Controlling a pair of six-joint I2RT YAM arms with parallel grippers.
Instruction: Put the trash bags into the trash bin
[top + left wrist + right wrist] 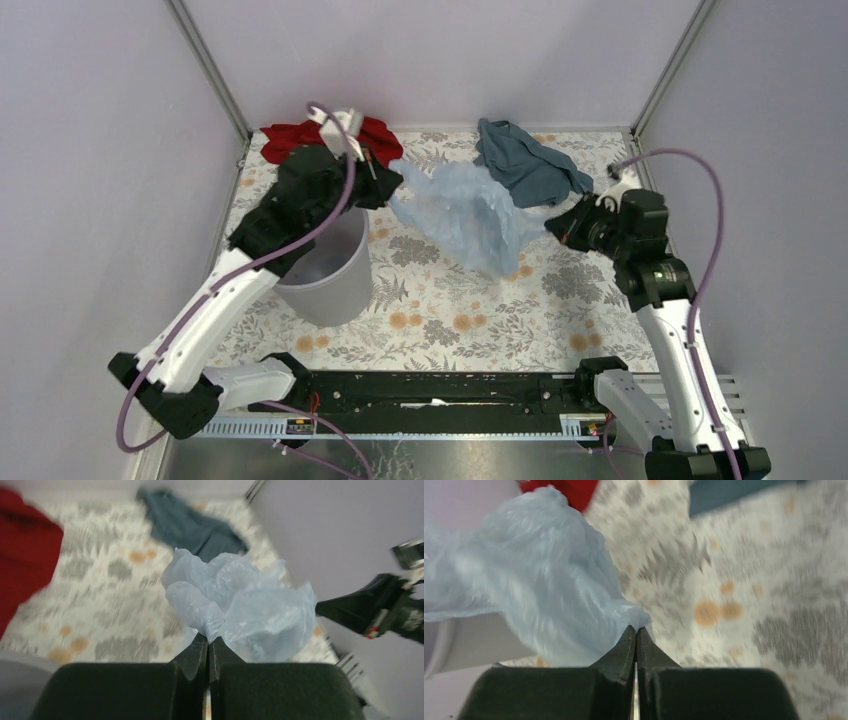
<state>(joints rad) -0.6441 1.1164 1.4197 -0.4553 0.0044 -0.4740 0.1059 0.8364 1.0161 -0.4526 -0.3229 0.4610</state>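
Your left gripper is pinched tight on the left end of the trash bag, and your right gripper is clamped on its right edge. The pale blue film is stretched between them over the middle of the table. The trash bin stands just left of the bag, under your left arm, with the red cloth behind it and the teal cloth at the far right.

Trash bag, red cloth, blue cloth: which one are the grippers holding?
The see-through blue trash bag, pinched by the left gripper and right gripper. The red cloth and dark blue cloth lie on the table.
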